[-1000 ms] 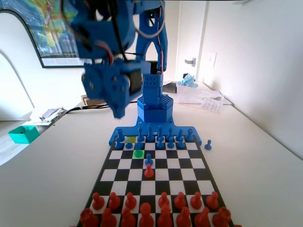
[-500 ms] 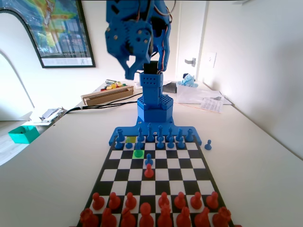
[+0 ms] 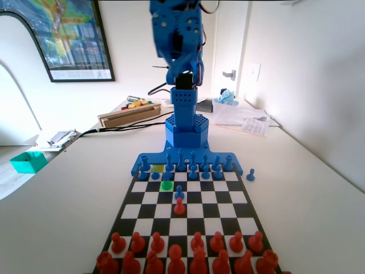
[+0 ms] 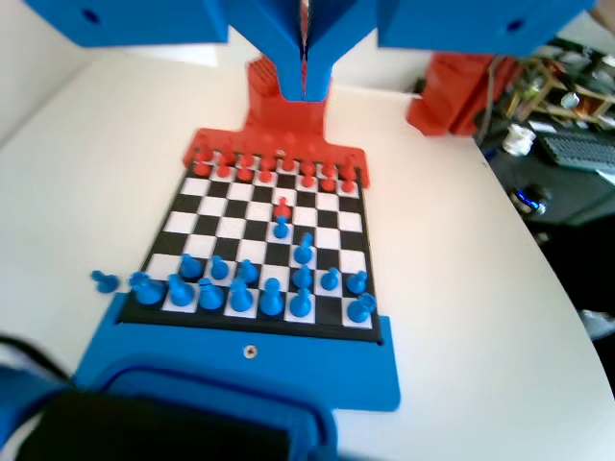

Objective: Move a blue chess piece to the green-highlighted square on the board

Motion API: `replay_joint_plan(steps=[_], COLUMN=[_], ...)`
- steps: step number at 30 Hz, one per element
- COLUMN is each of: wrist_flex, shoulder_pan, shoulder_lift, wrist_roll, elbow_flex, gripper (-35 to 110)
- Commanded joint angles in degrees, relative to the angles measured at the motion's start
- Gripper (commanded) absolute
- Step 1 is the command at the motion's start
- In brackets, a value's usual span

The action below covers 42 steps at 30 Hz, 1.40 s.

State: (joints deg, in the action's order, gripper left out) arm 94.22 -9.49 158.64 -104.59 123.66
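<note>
My gripper (image 3: 173, 69) hangs high over the arm's base, far above the board (image 3: 246, 212). In the wrist view its jaws (image 4: 305, 88) are pressed together with nothing between them. The green-highlighted square (image 3: 166, 185) lies in the third row from the blue side, left of centre. A small blue piece (image 3: 167, 174) rises at that square's far edge; I cannot tell whether it stands on it. In the wrist view one blue pawn (image 4: 304, 250) stands alone ahead of the blue rows. Another blue pawn (image 3: 179, 192) faces a red pawn (image 3: 179, 206) mid-board.
A duller yellow-green square (image 3: 157, 168) sits among the blue back rows (image 3: 194, 167). One blue pawn (image 3: 250, 175) stands off the board on the table at the right. Red pieces (image 3: 177, 251) fill the near rows. A teal box (image 3: 27, 161) lies far left.
The arm has swung from the picture's left to the centre and risen, with the gripper now above its base. No piece on the board has moved.
</note>
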Motion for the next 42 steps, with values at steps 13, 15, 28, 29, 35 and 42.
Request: replay_joint_plan(steps=[13, 15, 28, 29, 35, 42], wrist_flex=[-3.69, -4.04, -4.22, -4.22, -4.22, -4.22], shoulder_pan=[7.21, 7.29, 7.65, 7.65, 7.65, 7.65], shoulder_lift=[14.06, 15.73, 16.44, 16.44, 16.44, 16.44], wrist_roll=[3.34, 3.34, 3.43, 3.43, 3.43, 3.43], elbow_flex=[1.14, 1.23, 1.23, 1.23, 1.23, 1.23], gripper=[1, 1, 5, 5, 5, 5])
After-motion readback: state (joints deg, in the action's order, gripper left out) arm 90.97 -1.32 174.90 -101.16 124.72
